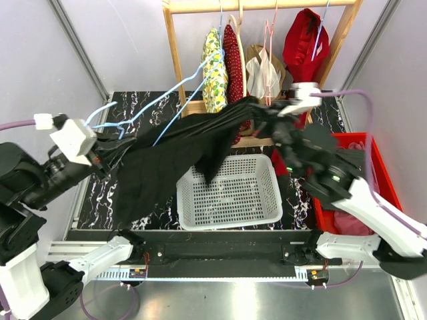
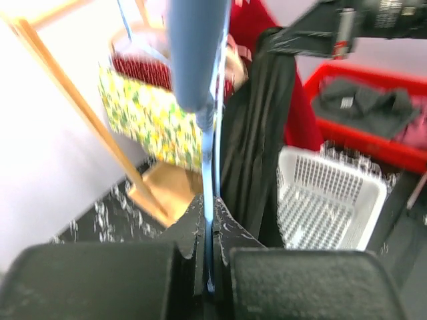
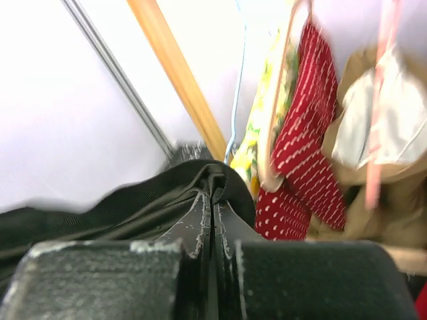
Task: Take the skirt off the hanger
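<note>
Left fingers [image 2: 200,233] are clamped on the thin, smooth, light-blue wire hanger [image 2: 197,60], and right fingers [image 3: 200,230] are pinched on a bunched fold of the black skirt [image 1: 167,160]. The skirt is soft matte cloth, drawn from just beyond the left fingers across to the right fingers and sagging between them over a white lattice plastic basket [image 1: 189,200]. Likely faults: the slick wire twists or slides under the pull, the thin fold slips from the right fingers, or the cloth snags on the hanger and drags it along.
</note>
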You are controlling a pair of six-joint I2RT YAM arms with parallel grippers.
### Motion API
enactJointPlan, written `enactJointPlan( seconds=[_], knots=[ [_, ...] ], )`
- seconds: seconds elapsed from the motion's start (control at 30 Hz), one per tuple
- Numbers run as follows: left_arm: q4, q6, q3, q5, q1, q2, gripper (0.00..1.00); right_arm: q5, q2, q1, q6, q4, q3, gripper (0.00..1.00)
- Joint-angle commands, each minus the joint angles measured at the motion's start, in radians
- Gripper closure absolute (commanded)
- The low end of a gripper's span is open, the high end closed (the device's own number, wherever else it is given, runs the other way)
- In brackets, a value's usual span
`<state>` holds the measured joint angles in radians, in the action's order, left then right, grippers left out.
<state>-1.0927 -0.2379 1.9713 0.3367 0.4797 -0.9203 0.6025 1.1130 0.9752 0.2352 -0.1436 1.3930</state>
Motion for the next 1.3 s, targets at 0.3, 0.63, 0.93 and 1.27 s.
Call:
enactJointPlan(
  seconds=[0.3, 0.63, 0.93, 1.27],
  knots=[
    [0.148, 0.118, 0.0, -0.022, -0.003, -0.029, 1.0, -0.039, -0.025, -0.03, -0.033, -0.082, 0.155, 1.0],
    [0.307, 0.482, -0.09, 0.277, -0.012, -0.198, 1.0, -0.17, 0.005, -0.027, 0.096, -0.086, 0.097, 1.0],
    [0.407, 0.543, 0.247, 0.243, 0.054, -0.48, 1.0, -0.23, 0.09, 0.074, 0.099, -0.12, 0.178, 1.0],
    [0.378, 0.402, 0.409, 0.136, 0.079, -0.445, 1.0, -0.003, 0.082, 0.172, -0.154, -0.179, 0.398, 1.0]
  ],
)
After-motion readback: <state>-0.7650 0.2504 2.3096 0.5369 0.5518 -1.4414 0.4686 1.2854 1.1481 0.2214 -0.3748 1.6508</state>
